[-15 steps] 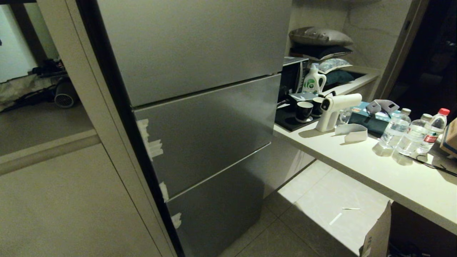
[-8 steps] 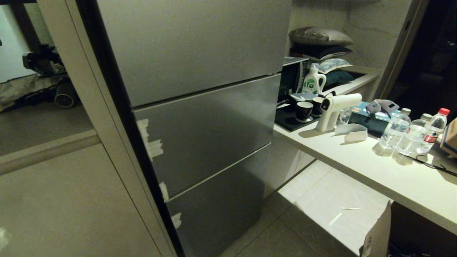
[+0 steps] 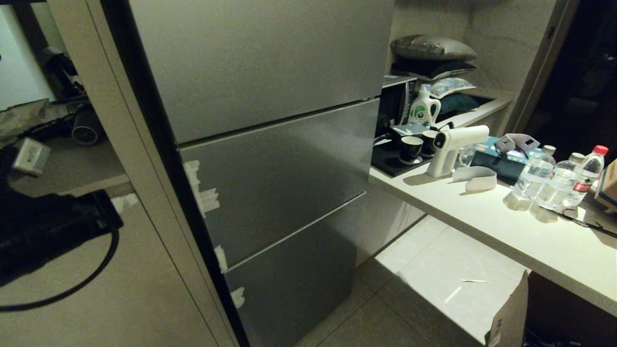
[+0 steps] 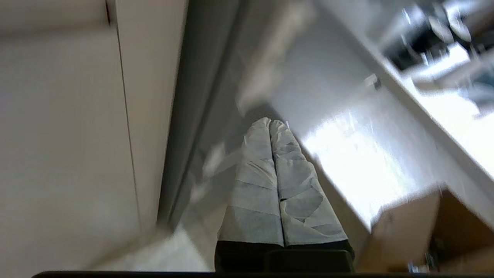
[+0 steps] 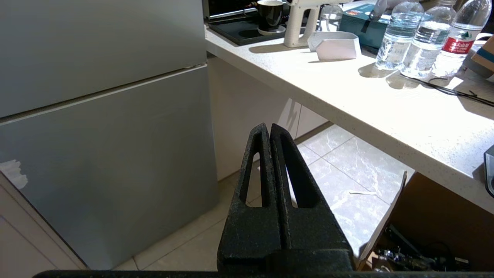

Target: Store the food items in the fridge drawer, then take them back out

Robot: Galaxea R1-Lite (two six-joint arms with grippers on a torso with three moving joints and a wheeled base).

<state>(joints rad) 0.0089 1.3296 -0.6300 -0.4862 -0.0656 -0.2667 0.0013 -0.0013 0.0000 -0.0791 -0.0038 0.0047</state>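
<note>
I am bringing my left arm (image 3: 48,231) up beside the grey metallic fridge door panels (image 3: 274,173), its white-wrapped left tool (image 4: 270,125) clenched and empty; my right tool (image 5: 269,129) is hanging clenched too; drawer and food are hidden, so storing is only starting.

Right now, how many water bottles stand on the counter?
3, side by side at the counter's far right end: one bottle, a middle bottle, and a red-capped bottle.

My left fingers (image 4: 278,170) wear wrinkled whitish tape; my right fingers (image 5: 285,181) are rough matt black; fridge panels (image 3: 279,178) brushed grey metal; countertop (image 3: 530,231) smooth pale stone.
</note>
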